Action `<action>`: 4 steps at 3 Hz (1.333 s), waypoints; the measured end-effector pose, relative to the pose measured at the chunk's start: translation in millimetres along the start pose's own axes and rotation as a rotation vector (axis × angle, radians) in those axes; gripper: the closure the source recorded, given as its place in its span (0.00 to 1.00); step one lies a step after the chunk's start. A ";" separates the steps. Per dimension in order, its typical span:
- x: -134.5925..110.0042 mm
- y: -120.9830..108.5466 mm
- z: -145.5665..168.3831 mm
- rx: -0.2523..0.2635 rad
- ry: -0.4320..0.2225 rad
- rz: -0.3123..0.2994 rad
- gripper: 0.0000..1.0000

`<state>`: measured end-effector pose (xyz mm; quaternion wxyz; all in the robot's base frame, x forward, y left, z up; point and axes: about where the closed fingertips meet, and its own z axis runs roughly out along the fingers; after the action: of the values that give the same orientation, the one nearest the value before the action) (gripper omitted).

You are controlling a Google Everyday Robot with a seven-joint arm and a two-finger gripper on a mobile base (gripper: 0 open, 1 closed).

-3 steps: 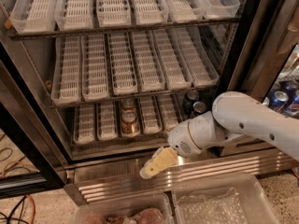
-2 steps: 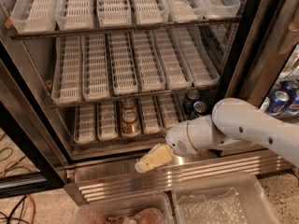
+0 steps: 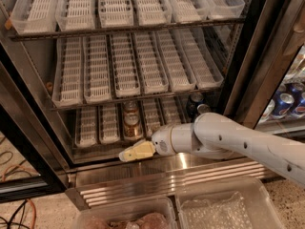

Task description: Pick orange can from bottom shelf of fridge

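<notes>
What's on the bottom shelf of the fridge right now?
The bottom shelf holds the orange can in a middle lane and dark cans at its right end. The rack above hides the lanes' backs. The gripper hovers just outside, below the can.

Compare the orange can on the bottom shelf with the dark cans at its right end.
Colour: the orange can is copper-orange, the dark cans nearly black. Place: the orange can stands in a middle lane of the bottom shelf, the dark cans at its right end. Reach: the gripper hovers just in front of and below the orange can, well left of the dark cans. Both kinds stand upright with silver tops.
</notes>
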<state>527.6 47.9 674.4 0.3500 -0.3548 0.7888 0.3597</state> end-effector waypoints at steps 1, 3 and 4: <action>-2.9 -9.5 1.3 0.034 -0.017 0.004 0.00; -2.5 -13.5 11.8 0.044 -0.018 0.010 0.00; 3.0 -25.6 26.6 0.072 -0.049 0.030 0.00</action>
<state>554.7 56.1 650.6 0.3764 -0.3211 0.7976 0.3450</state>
